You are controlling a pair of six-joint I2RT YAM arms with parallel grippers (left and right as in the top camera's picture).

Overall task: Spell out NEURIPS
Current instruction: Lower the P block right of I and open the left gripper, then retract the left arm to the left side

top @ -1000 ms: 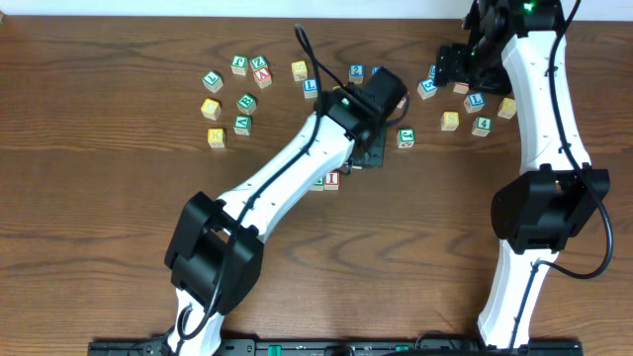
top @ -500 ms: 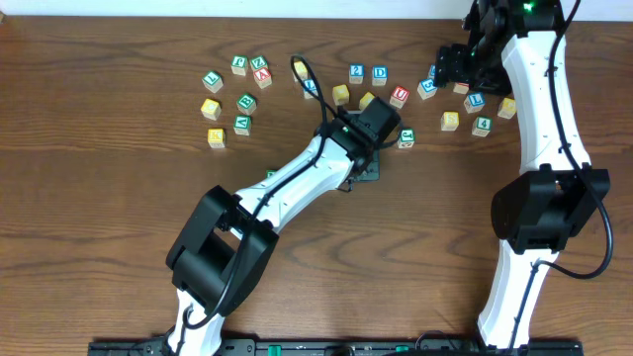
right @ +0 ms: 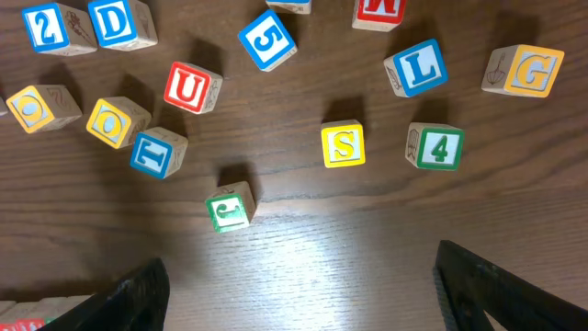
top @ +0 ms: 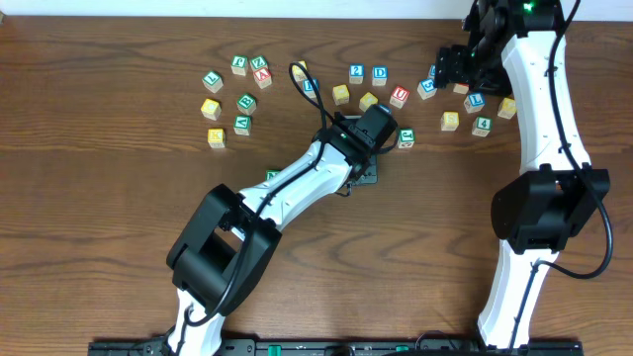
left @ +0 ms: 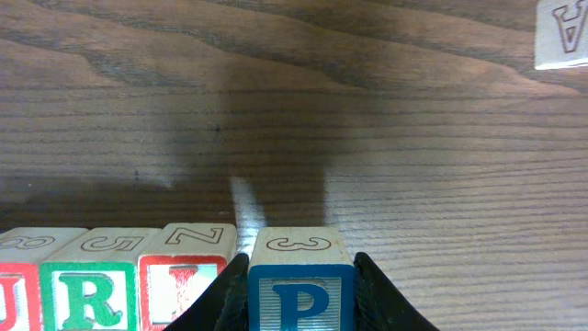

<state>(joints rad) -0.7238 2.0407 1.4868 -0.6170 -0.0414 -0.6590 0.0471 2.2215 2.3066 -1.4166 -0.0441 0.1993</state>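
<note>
My left gripper (left: 300, 299) is shut on the blue P cube (left: 300, 292), which sits low at the table. Just left of the P, a narrow gap apart, stands the red I cube (left: 184, 287), then the green R cube (left: 87, 296) and the red U cube (left: 14, 299) at the frame's edge. From overhead the left gripper (top: 364, 176) and its arm cover this row; only a green cube corner (top: 271, 175) peeks out. That is N; E is hidden. The yellow S cube (right: 343, 144) (top: 450, 120) lies loose below my open right gripper (right: 303, 285), which hovers empty.
Loose cubes lie around the S: green 4 (right: 435, 146), blue L (right: 415, 67), yellow G (right: 524, 70), blue 5 (right: 267, 39), a second red U (right: 193, 87), blue T (right: 158, 153), green J (right: 229, 208), blue 2 and D. Another cluster (top: 237, 99) lies at the back left.
The left arm has swung nearer and lower with the P, now covering the I cube and the row; the last half second shows almost no motion. The right arm is still.
</note>
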